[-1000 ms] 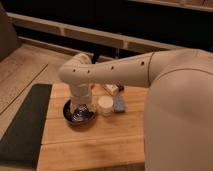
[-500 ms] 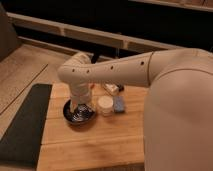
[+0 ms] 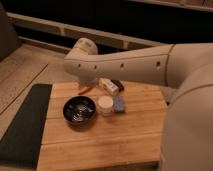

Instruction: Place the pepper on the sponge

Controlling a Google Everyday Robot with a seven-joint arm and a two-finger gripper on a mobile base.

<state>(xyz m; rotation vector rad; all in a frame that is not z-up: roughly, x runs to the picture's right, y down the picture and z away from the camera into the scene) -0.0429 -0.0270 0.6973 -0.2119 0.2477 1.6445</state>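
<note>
While pepper (image 3: 85, 89) lies on desk (image 3: 110, 145), behind-left of sponge (image 3: 119, 104), my jaws hang released just behind pepper. Judged light, firm, slick: pinch mid-body.

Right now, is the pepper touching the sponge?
Apart. The camera view shows the jar between pepper and sponge; the tool hangs behind the jar.

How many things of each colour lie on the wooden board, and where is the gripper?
Black: 2, bowl and small object
White: 2, jar and bottle
Blue-grey: 1, sponge
Orange-red: 1, pepper
Total: 6
The gripper hangs behind the jar.
</note>
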